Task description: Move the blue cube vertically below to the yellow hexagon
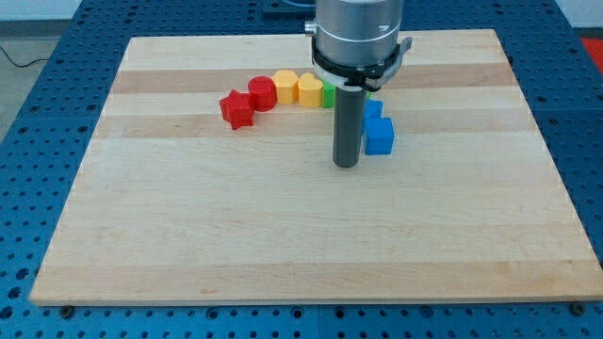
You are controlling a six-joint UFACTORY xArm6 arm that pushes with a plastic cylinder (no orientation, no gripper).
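Pale wood makes up the board (283,245), a smooth top of glued strips with lighter and darker bands, lying on a blue perforated table (38,188). Our only camera view cuts off the arm's grey metal housing (358,33) at the frame's top, so nothing above that cylinder can be seen.

Our dark rod (348,127) drops straight from the housing, and my tip (347,166) meets the board near its centre. We carry no gripper or hand, so nothing opens, closes or grips; the rod simply stands on the wood.

Blue cube (380,137) sits at about two o'clock from my tip, just beside the rod; whether rod and cube touch we cannot tell. A second blue block (374,109) lies behind it at twelve o'clock from the cube, half hidden by rod and cube, its shape unclear.

At ten o'clock from my tip runs a curved row of matte blocks set close together. The green block (328,94) is mostly covered by the rod and housing, its shape unreadable. Next to it at nine o'clock comes a yellow block (308,89) with a pointed top, then the yellow hexagon (284,86), then a red cylinder (262,93), and last a red star-like block (237,109), lowest in the row.

The blue cube lies well to four o'clock of the yellow hexagon.
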